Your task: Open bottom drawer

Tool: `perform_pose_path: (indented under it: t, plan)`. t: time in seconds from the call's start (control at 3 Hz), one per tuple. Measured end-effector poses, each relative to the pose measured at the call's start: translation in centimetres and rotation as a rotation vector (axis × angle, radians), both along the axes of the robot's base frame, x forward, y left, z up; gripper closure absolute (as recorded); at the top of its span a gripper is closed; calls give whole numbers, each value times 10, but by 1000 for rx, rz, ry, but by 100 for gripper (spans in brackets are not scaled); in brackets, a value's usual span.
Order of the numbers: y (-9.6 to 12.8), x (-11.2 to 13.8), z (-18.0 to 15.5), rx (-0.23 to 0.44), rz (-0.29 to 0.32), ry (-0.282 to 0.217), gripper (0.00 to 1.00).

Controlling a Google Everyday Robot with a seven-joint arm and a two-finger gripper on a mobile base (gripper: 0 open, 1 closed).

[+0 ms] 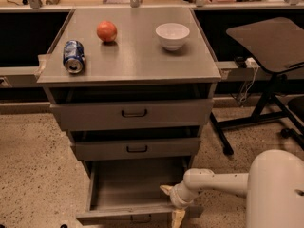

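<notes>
The bottom drawer of the grey metal cabinet is pulled well out, and its inside looks empty. Its narrow front lies low in the view, with the small dark loop handle at its centre. My gripper is at the right part of that front, to the right of the handle. It is open and straddles the front's top edge, with one tan finger inside the drawer and the other outside. My white arm reaches in from the lower right.
The middle drawer and top drawer stand slightly ajar. On the cabinet top are a blue can lying on its side, a red apple and a white bowl. A dark stand with splayed legs is on the right.
</notes>
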State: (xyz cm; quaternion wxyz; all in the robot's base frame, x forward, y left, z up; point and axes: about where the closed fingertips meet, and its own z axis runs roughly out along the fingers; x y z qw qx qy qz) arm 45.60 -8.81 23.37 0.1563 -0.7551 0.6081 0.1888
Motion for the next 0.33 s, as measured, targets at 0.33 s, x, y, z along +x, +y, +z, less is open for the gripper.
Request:
perform_pose_path:
  t: [0.33]
  plan:
    - [0, 0, 0, 0, 0, 0, 0]
